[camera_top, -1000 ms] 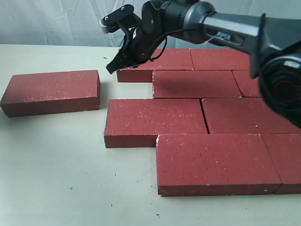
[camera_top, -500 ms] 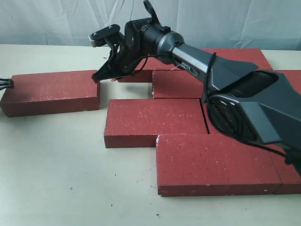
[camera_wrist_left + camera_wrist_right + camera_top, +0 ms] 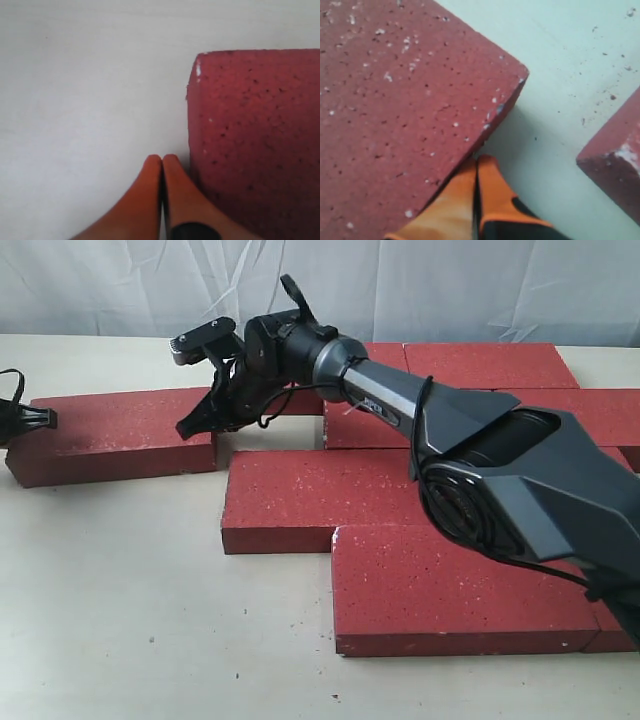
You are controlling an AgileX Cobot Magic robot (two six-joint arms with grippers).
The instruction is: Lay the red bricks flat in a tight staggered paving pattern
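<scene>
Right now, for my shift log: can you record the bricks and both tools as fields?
loose brick: flat, alone on the left, gap to the rest
paved bricks: flat, staggered rows on the right
left tool: shut, beside the loose brick's left end
right tool: shut, tips at the loose brick's right corner
</scene>
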